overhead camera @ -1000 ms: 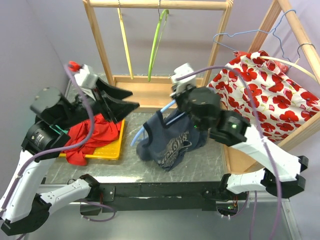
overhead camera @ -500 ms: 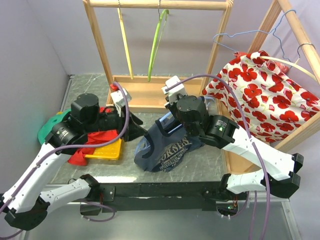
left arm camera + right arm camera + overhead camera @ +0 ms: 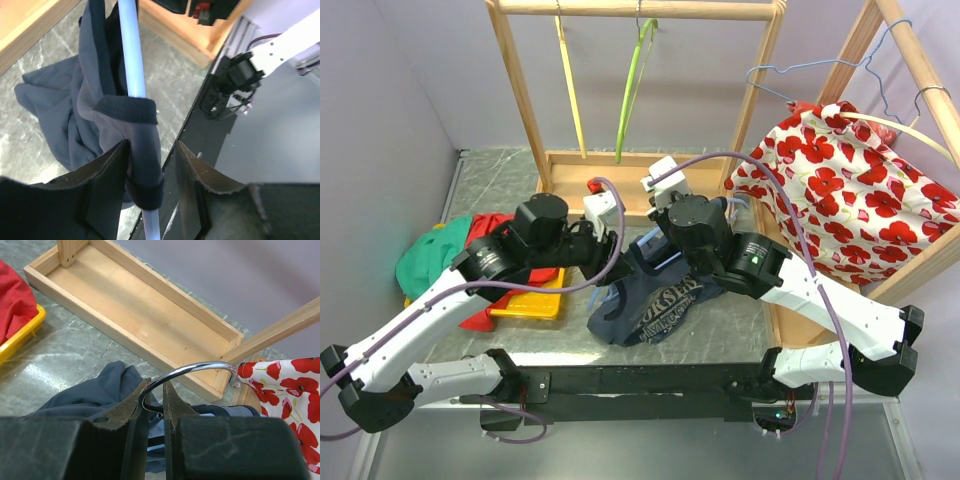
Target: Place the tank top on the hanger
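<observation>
The tank top (image 3: 85,115) is soft, matt knit cloth with a thicker folded hem. The hanger (image 3: 131,60) has a smooth, faintly glossy plastic bar and a polished metal hook. The left gripper (image 3: 152,147) and right gripper (image 3: 155,390) are matt black plastic with fine layered ridges. The table (image 3: 65,365) looks like marbled stone with a soft sheen. The frame (image 3: 135,315) is bare, matt wood.

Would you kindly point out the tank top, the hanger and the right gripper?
tank top (image 3: 655,308): top external view, on the printed chest.
hanger (image 3: 131,60): left wrist view, on the light blue bar.
right gripper (image 3: 156,388): right wrist view, midway between its fingertips.
</observation>
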